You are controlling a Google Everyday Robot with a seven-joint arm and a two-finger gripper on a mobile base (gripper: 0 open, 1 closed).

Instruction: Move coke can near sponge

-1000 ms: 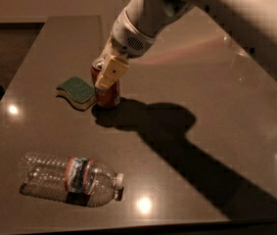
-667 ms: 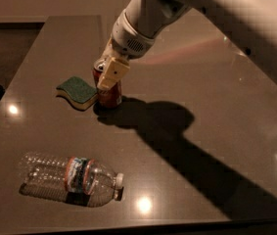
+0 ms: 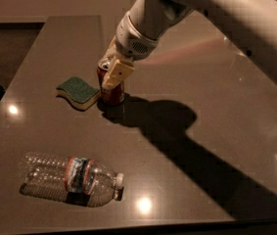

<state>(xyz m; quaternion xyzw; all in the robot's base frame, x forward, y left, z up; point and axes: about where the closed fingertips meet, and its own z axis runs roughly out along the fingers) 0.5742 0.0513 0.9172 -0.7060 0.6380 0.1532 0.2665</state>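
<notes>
The coke can (image 3: 114,94) stands upright on the dark table (image 3: 216,97), a little left of the middle. The sponge (image 3: 78,91) lies flat just beside it on the left, green side up, and its near corner almost touches the foot of the can; I cannot tell if they really touch. The arm (image 3: 211,13) comes down from the upper right, and the gripper (image 3: 109,78) is over the top part of the can and is opening. One pale finger (image 3: 117,73) lies across the front of the can, the other one is hidden behind it. The silver top of the can shows a little at the left of this finger. A clear plastic bottle (image 3: 74,177) lies on its side near the front edge of the table, well apart from the can and the sponge, with its cap to the right
</notes>
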